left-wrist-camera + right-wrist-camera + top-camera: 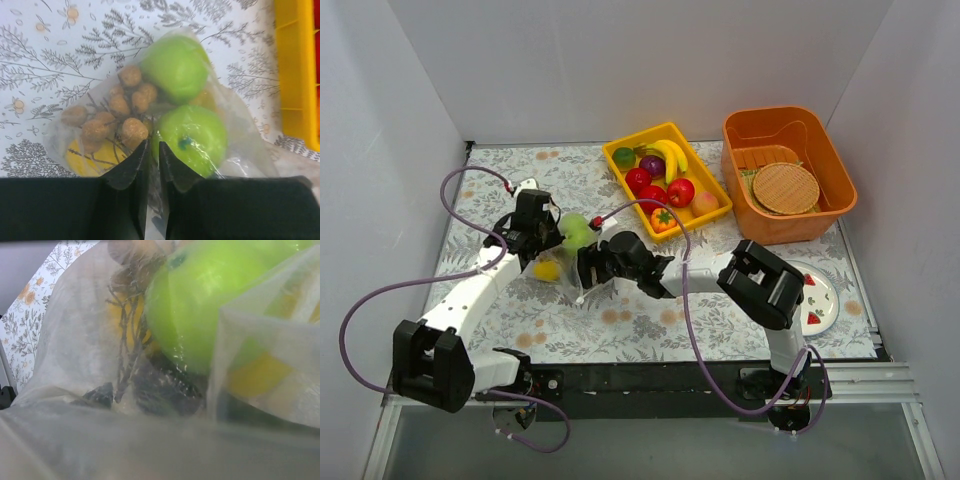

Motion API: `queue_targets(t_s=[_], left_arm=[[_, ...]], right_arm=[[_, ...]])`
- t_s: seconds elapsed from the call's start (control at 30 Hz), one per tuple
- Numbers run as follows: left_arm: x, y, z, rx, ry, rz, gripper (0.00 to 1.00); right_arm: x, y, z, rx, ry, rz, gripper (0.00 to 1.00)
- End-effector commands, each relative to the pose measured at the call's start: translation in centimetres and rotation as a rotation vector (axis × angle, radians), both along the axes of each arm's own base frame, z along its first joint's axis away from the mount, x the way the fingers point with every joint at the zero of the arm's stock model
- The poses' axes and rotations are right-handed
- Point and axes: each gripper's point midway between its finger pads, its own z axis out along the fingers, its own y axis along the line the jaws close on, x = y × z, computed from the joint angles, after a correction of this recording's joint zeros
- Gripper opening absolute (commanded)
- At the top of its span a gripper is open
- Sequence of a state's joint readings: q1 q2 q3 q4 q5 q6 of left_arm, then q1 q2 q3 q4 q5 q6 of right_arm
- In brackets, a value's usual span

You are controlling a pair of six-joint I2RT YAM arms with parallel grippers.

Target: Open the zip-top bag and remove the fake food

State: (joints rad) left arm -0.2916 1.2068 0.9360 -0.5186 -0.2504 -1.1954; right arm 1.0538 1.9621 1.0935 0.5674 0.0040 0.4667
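Note:
The zip-top bag (563, 262) is clear and crinkly and lies between my two grippers at the table's left middle. It holds the fake food: two light green apples (175, 65), a brownish twiggy bunch (112, 117) and a yellow lemon piece (80, 157). My left gripper (154, 145) is nearly shut above the bag, with nothing between the jaws; it also shows in the top view (542, 245). My right gripper (585, 272) meets the bag's side. In the right wrist view, bag film (75, 340) veils its fingers, with a green apple (210, 295) close behind.
A yellow tray (638, 135) of toy fruit, including a banana, stands behind the bag; its wall shows in the left wrist view (295, 75). An orange basket (840, 170) with woven mats is at the back right. A white plate (830, 300) lies at the right. White walls enclose the table.

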Motion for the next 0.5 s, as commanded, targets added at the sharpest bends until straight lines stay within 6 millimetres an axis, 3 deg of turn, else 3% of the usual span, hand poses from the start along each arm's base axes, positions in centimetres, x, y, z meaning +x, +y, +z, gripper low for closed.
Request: queue_targets(t_s=[0.0, 0.07, 0.1, 0.2, 0.47], left_arm=[[0.2, 0.0, -2.4, -0.035, 0.016, 0.004, 0.10], [-0.1, 0.0, -4.4, -0.035, 0.058, 0.011, 0.06], [-0.2, 0.0, -5.0, -0.037, 0.071, 0.012, 0.05], [-0.7, 0.1, -6.8, -0.043, 0.107, 0.014, 0.02], [-1.4, 0.2, -9.0, -0.050, 0.154, 0.021, 0.00]], right_arm=[[0.2, 1.2, 0.4, -0.001, 0.004, 0.035, 0.82], [0.3, 1.7, 0.6, -0.008, 0.007, 0.043, 0.82], [0.2, 1.6, -0.6, -0.040, 0.027, 0.046, 0.82], [0.4, 1.7, -1.5, -0.067, 0.043, 0.040, 0.83], [0.0, 1.5, -3.0, -0.138, 0.059, 0.045, 0.87]])
